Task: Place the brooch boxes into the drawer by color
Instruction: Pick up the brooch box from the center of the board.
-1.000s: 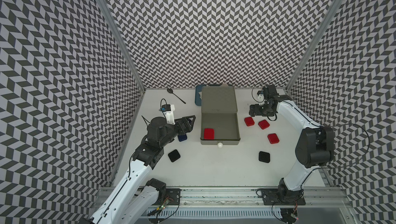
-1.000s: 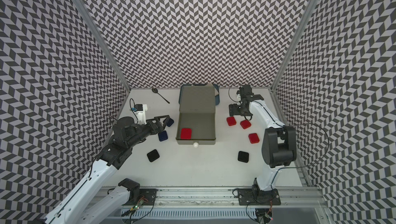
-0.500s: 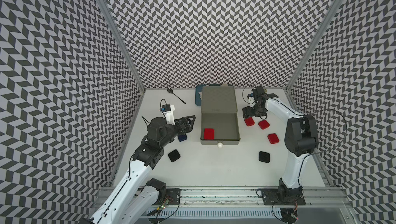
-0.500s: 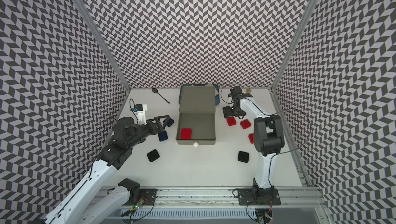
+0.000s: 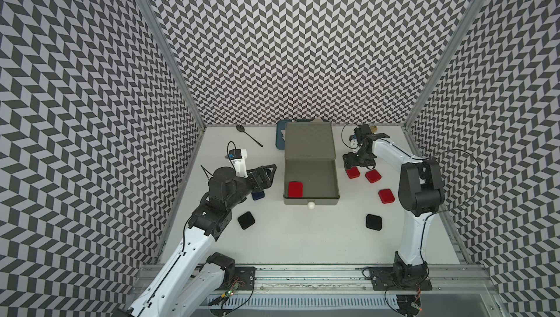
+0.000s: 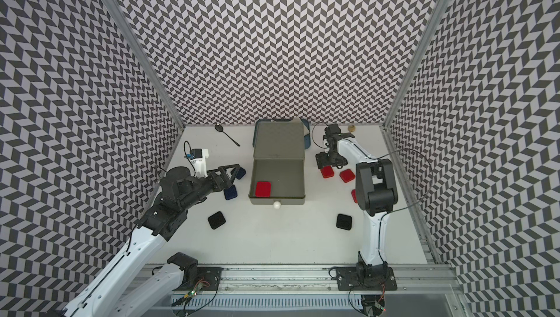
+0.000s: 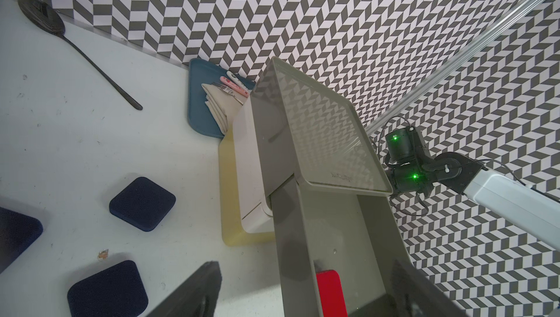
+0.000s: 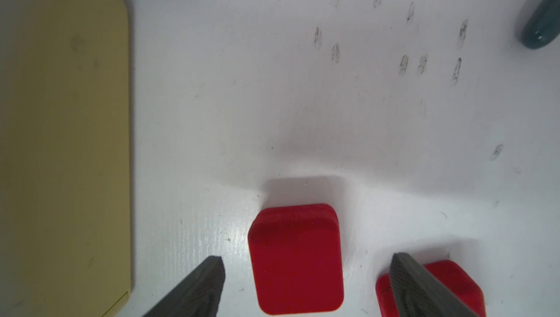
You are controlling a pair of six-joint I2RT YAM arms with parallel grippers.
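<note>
The drawer (image 5: 310,176) is a small chest with its grey top tier pulled out, white knob (image 5: 311,205) in front. One red brooch box (image 5: 295,189) lies inside it. My right gripper (image 8: 305,258) is open and straddles a red box (image 8: 295,258) on the table without touching it. A second red box (image 8: 454,285) sits partly behind one finger, and a third (image 5: 386,196) lies nearer. My left gripper (image 5: 271,174) is open and empty, left of the drawer, above navy boxes (image 7: 142,203) (image 7: 107,289). Black boxes (image 5: 246,220) (image 5: 374,222) lie nearer the front.
A black spoon (image 5: 249,135) lies at the back left. A dark blue tray (image 7: 203,103) with a napkin and a fork sits behind the chest. The yellow bottom tier (image 8: 60,118) is close beside the right gripper. Patterned walls enclose three sides.
The right arm has swung left toward the drawer, and its gripper now sits over the red box nearest the chest. The left arm has not moved.
</note>
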